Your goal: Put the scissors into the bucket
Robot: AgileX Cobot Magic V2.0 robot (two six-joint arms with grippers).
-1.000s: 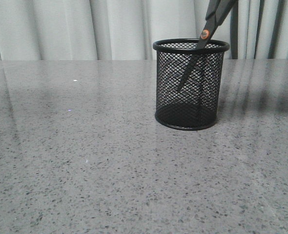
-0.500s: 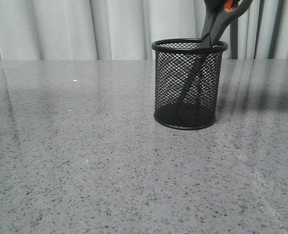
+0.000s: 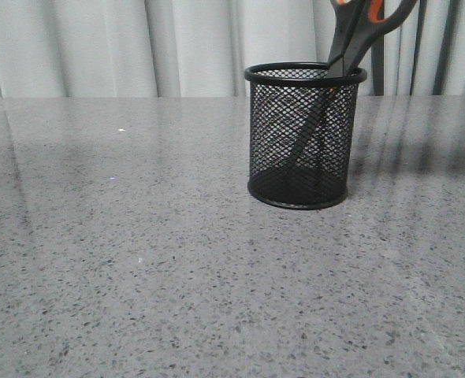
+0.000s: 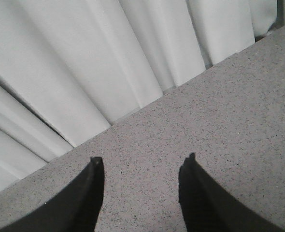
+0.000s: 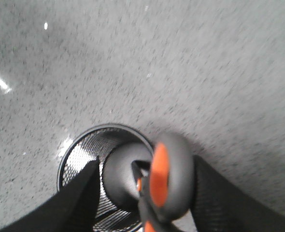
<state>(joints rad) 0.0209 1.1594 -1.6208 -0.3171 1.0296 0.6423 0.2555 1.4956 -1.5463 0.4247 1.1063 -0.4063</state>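
The bucket [image 3: 272, 134], a black wire-mesh cup, stands upright on the grey table right of centre. The scissors [image 3: 357, 31] stand in it, blades down inside the mesh, leaning on the right side of the rim. Their dark grey and orange handles stick out above, cut off by the top of the front view. In the right wrist view the handles [image 5: 174, 169] lie between the spread fingers of my right gripper [image 5: 147, 162], directly above the bucket's mouth [image 5: 75, 150]. My left gripper [image 4: 143, 159] is open and empty over bare table near the curtain.
A pale pleated curtain [image 3: 177, 47] hangs along the far edge of the table. The speckled grey tabletop [image 3: 138, 260] stretches to the left and front of the bucket. No arm shows in the front view.
The scissors have gone further down into the bucket, from blades about halfway in to blades deep in it, and more of the handles has come into view. The bucket has shifted slightly left.
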